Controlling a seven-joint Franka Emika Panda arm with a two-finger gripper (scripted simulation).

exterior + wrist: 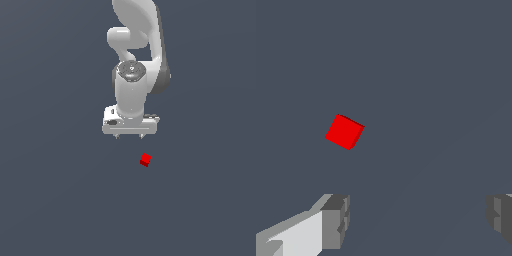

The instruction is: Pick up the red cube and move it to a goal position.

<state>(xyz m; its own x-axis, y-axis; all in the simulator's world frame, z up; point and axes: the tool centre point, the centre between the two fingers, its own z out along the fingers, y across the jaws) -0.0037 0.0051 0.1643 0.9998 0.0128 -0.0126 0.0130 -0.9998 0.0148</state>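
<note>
The red cube (145, 160) is a tiny bright red block lying on the dark grey floor, turned at an angle. It also shows in the wrist view (344, 132). My white gripper (129, 136) hangs above the floor, pointing down, a little toward the exterior view's left of the cube and apart from it. Its two short fingertips (117, 135) stand wide apart with nothing between them. In the wrist view the grey finger pads (336, 221) are spread far apart, and the cube lies off to one side beyond them, not between them.
The white arm (135, 45) rises behind the gripper at the top of the exterior view. The dark grey floor (60, 190) spreads flat all around with no other objects in view.
</note>
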